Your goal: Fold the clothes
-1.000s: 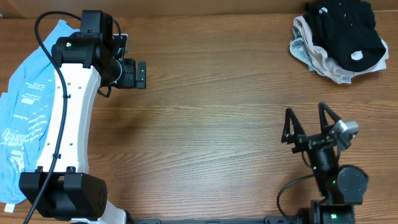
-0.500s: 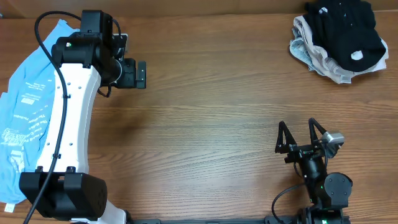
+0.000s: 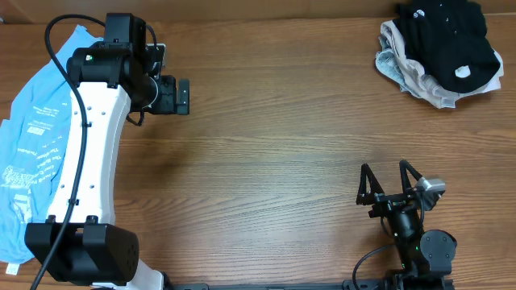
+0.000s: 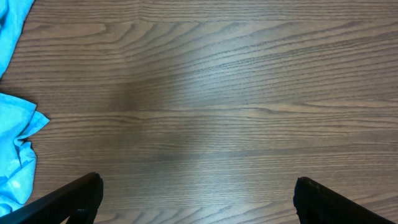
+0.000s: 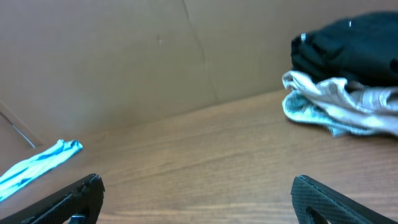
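The clothes lie in two places. A crumpled black garment [image 3: 445, 34] with a small white print sits on a pale grey-white garment [image 3: 401, 71] at the far right corner; the right wrist view shows the black one [image 5: 354, 46] atop the pale one [image 5: 339, 106]. A light blue printed garment [image 3: 39, 137] is spread along the left edge, partly under my left arm, and its edge [image 4: 15, 155] shows in the left wrist view. My left gripper [image 3: 184, 97] [image 4: 198, 199] is open over bare wood. My right gripper [image 3: 385, 176] [image 5: 198, 199] is open and empty near the front edge, far from the pile.
The wooden table [image 3: 282, 161] stretches between the two arms. A brown cardboard wall [image 5: 124, 56] stands along the back edge. A strip of the blue cloth [image 5: 37, 165] shows far left in the right wrist view.
My right arm has drawn back toward the front edge, its open gripper moving down and slightly left. The left arm and the clothes have not moved.
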